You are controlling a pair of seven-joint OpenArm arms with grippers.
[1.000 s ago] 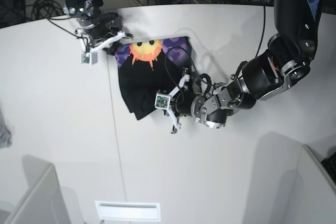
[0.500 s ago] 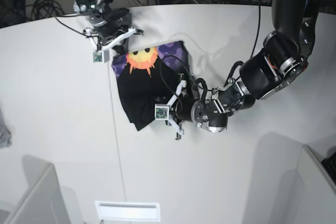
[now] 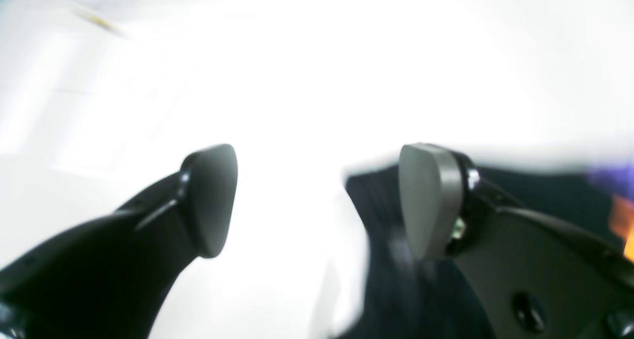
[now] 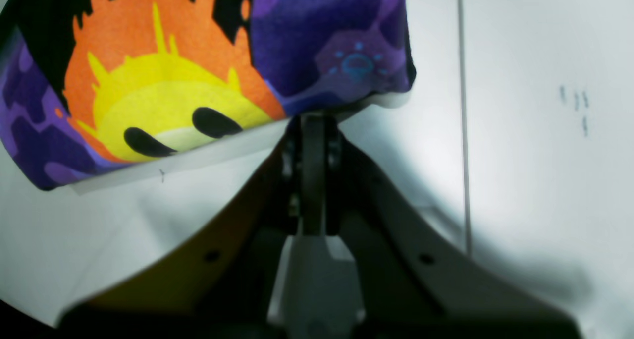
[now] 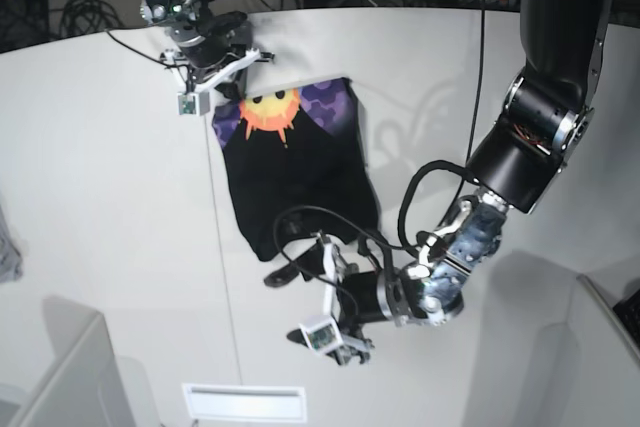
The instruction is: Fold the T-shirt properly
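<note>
The large black cloth T-shirt [image 5: 296, 175] with its sun-face print lies folded into a compact block on the white bench [image 5: 110, 197]. The left claw [image 5: 333, 319] stands released below its lower edge; the right claw [image 4: 313, 118] sits clenched, empty, at its top edge. Little remains.

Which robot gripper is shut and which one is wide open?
The right gripper is shut, empty, beside the sun face. The left gripper is open, holding nothing.

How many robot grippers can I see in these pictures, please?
2. The right gripper is at the far, printed edge of the T-shirt, closed just beside it. The left gripper is near the shirt's near edge, jaws open, holding nothing.
</note>
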